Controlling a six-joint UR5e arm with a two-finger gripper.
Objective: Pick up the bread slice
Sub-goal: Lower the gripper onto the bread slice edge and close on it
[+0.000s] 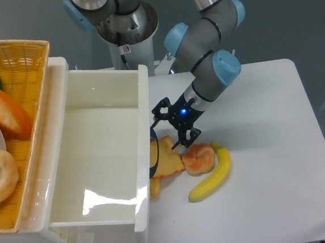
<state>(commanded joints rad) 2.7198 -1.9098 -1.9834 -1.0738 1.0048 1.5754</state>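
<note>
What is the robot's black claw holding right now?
Nothing. The black two-finger gripper is open and hovers just above the flat yellow-orange toast slice, which lies on the white table.

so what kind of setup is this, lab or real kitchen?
Looks like a robot lab bench, not a kitchen: a bare white table against a grey wall, toy food such as the bread slice and banana, and an empty white bin.

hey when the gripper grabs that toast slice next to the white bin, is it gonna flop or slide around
The bread slice looks like a rigid, moulded toy, so it probably won't flop. It lies flat on the smooth table, so it may skid if nudged. The open gripper hovers above it; the bun and the bin crowd its sides.
</note>
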